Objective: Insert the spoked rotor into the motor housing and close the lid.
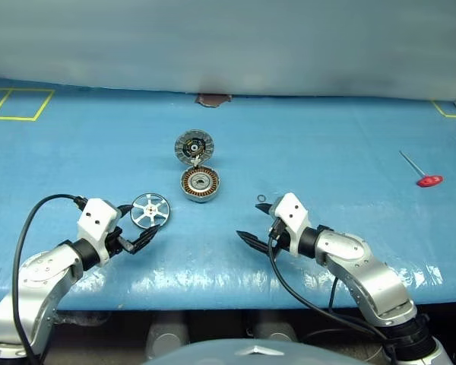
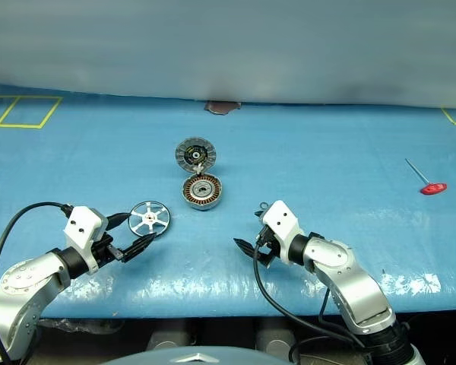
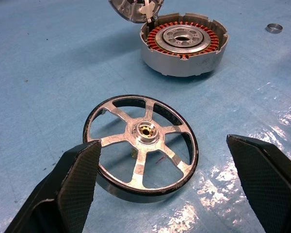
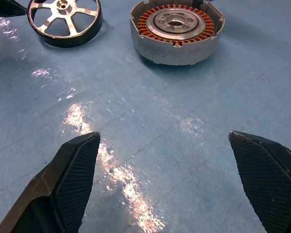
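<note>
**Blue bench, motor parts laid out, both grippers empty**

Blue-covered bench (image 1: 304, 152) with yellow tape marks at the far corners. Rotor (image 1: 150, 211) flat on the bench, just ahead of left gripper (image 1: 143, 240), jaws spread wide, not touching it. Housing (image 1: 201, 184) near centre, copper windings up, well apart from the rotor. Lid (image 1: 194, 146) swung open at the housing's far rim, segmented face showing. Right gripper (image 1: 247, 237) jaws spread, over bare bench. Small ring (image 1: 261, 199) near right wrist; red-handled tool (image 1: 423, 173) far right.
</note>
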Robot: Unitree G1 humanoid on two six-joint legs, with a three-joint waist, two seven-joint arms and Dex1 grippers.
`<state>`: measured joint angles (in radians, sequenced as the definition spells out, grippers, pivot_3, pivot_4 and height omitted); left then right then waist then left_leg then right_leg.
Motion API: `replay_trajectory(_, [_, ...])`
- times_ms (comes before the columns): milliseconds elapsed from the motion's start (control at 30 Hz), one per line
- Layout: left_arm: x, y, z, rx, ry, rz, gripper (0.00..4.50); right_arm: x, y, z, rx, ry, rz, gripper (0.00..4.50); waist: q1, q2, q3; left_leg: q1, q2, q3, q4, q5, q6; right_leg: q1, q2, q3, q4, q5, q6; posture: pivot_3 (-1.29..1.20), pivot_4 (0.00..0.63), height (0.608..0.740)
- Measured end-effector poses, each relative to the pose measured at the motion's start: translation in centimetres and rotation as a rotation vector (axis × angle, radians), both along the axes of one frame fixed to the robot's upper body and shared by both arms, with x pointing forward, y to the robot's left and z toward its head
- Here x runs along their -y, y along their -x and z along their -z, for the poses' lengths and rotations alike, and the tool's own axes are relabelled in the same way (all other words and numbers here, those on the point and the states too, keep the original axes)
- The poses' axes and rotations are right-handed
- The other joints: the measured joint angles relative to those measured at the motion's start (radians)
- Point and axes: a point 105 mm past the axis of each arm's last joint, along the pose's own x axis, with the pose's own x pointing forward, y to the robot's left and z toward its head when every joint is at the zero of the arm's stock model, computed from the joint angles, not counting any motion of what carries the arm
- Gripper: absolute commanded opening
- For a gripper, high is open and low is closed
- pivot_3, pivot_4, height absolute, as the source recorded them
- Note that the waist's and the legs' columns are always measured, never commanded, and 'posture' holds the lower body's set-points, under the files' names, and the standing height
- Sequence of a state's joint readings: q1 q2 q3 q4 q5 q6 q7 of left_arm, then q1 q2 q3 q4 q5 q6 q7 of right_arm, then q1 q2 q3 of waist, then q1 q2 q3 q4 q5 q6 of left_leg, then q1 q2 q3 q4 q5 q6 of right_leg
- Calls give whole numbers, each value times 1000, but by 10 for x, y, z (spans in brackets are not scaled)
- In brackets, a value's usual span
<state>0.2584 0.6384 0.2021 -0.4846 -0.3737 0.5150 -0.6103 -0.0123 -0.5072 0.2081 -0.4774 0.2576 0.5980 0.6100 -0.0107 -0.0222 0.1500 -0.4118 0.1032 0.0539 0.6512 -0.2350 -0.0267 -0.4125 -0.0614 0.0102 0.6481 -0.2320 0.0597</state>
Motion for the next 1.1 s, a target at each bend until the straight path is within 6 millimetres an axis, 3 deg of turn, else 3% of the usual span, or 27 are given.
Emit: replay_trajectory(1100, [3,0,2,8,-10,8,4500,-5,2,2,-4,36,-51,4481,0,0,0,0,0,0,0,0,0,0,0,0,0,0,0,0,150,740])
